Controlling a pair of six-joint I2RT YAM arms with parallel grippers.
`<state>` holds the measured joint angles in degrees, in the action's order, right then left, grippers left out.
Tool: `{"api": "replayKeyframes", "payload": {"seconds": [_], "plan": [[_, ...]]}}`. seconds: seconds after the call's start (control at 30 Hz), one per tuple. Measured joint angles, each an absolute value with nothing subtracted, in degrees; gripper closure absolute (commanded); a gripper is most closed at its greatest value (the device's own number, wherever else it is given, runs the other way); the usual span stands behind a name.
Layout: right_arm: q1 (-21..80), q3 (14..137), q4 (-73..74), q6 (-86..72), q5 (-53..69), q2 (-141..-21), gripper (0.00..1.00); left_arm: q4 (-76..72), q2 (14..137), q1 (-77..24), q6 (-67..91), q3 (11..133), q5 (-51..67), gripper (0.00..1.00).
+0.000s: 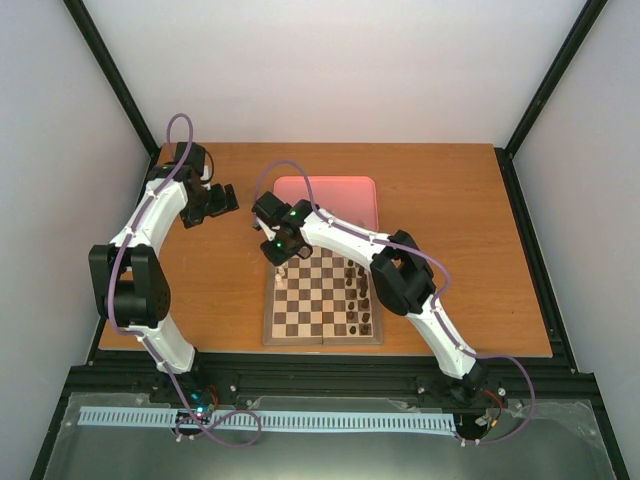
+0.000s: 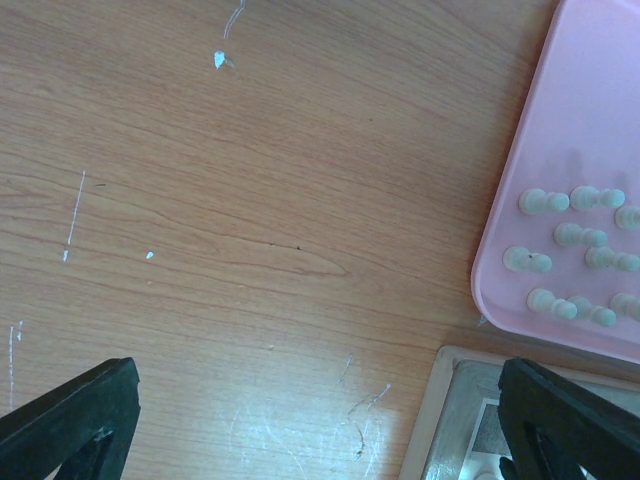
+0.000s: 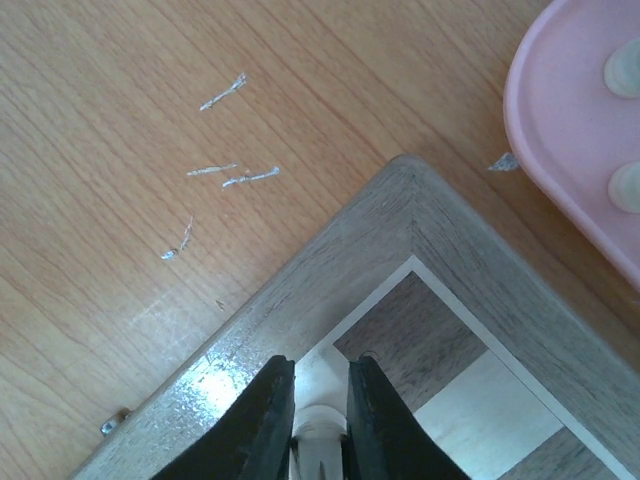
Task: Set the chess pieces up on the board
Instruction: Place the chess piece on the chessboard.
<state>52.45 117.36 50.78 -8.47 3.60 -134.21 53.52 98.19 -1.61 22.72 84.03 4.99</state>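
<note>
Two right fingers [image 3: 262, 420] pinch cream chess piece [image 3: 320, 432] at board [image 3: 400, 215] corner; left fingers [image 2: 70, 415] wide apart above table [image 2: 250, 200].

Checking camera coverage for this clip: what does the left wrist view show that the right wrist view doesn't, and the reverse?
Only the left wrist view: the left end effector, open over bare table, and the main group of chess pieces lying in the pink tray. Only the right wrist view: the right end effector, shut on a cream piece on the square next to the board's corner square. Both: the scratched table, the pink tray with cream pieces in it, and a corner of the board.
</note>
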Motion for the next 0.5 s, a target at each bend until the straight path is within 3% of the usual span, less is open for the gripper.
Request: {"api": "replayKeyframes", "payload": {"seconds": [0.37,0.5], "plan": [[52.7,117.4,51.2,-7.3,3.9,-134.2,0.55,53.5,98.2,-1.6,22.7,84.0,5.0,0.00],[52.8,117.7,51.8,-7.1,3.6,-134.2,0.40,53.5,98.2,-1.6,22.7,84.0,5.0,0.00]]}}
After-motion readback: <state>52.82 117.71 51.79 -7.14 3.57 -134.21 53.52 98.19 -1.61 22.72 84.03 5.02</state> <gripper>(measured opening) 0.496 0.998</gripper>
